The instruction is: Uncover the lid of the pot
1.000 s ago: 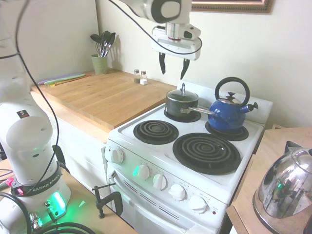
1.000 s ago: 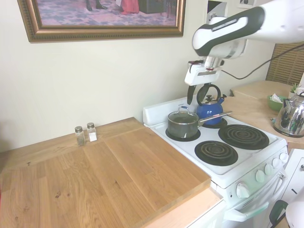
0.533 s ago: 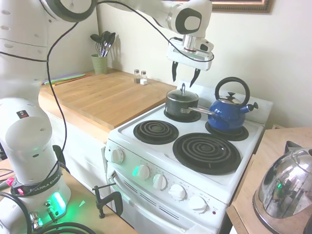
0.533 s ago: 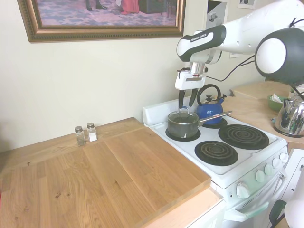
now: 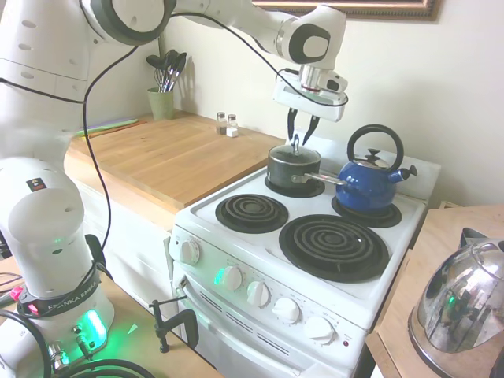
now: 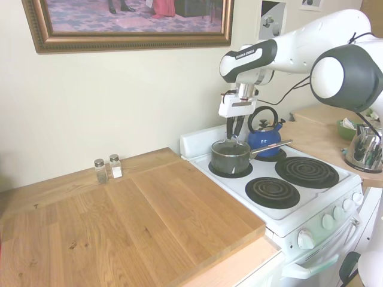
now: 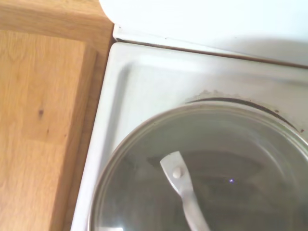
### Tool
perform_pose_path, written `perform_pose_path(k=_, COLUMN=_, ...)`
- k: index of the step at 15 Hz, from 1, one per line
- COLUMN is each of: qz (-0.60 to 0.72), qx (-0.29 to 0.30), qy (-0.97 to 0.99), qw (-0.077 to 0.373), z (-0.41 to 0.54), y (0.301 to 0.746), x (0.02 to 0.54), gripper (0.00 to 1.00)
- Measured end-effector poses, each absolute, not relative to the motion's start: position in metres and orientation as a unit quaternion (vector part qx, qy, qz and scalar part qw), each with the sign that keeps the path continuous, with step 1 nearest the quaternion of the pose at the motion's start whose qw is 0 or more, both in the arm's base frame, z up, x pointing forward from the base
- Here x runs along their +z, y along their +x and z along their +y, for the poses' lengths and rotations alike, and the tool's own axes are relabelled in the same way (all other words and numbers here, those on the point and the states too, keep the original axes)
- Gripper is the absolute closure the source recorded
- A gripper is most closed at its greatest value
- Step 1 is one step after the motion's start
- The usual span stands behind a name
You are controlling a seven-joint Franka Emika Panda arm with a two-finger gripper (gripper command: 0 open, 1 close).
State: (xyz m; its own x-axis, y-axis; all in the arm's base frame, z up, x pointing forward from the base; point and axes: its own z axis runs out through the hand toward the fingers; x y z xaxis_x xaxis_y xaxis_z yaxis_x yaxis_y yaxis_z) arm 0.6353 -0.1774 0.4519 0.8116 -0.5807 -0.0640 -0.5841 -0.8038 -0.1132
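The white robot arm point(image 5: 236, 16) is reaching out from its base and bending down at the wrist point(image 6: 251, 57), so that the gripper point(image 5: 302, 130) is pointing straight down directly above the lid point(image 5: 293, 151). Its two dark fingers point(image 6: 230, 127) are hanging spread apart, one on each side of the lid's upright loop knob, with the tips just above the glass and not clamping anything.

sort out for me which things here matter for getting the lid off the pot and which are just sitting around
Part of the job:
- lid, on the pot
- pot, on the back burner
- hand, open, just above the lid's knob

Just lying about:
- blue kettle
- salt and pepper shakers
- utensil cup
- silver kettle
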Motion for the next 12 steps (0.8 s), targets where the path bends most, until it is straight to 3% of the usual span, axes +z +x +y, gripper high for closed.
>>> perform_pose_path(k=12, qz=0.302, qx=0.008, qy=-0.951, qw=0.062, z=-0.172, y=0.643, x=0.453, gripper=1.00)
